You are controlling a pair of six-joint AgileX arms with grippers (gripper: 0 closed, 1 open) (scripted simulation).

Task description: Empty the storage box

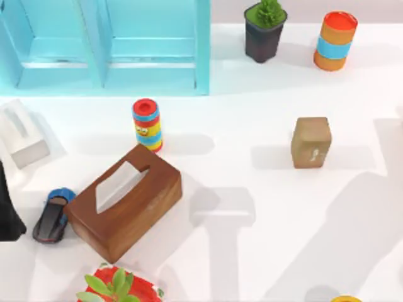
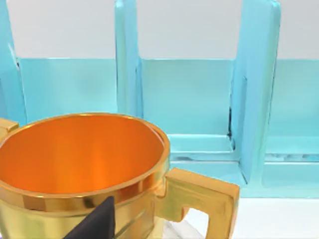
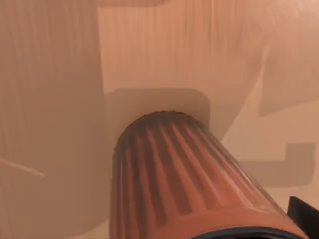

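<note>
The storage box (image 1: 107, 50) is a light blue open case with upright dividers at the table's back left. Its dividers (image 2: 249, 99) stand right behind a golden cup (image 2: 84, 164) with an orange inside and a square handle. That cup sits very close under the left wrist camera. My left gripper (image 1: 7, 211) is a black shape at the table's left edge, beside a toy car (image 1: 53, 215). A ribbed orange cylinder (image 3: 174, 174) lies close under the right wrist camera, with a dark part of my right gripper (image 3: 305, 215) beside it.
A wooden tissue box (image 1: 123, 201) lies left of centre, with a striped can (image 1: 147, 124) behind it. A white block (image 1: 22, 133) is at the far left, a brown block (image 1: 311, 142) to the right. A potted plant (image 1: 265, 28) and a striped canister (image 1: 335, 40) stand at the back, a red planter (image 1: 119, 288) at the front.
</note>
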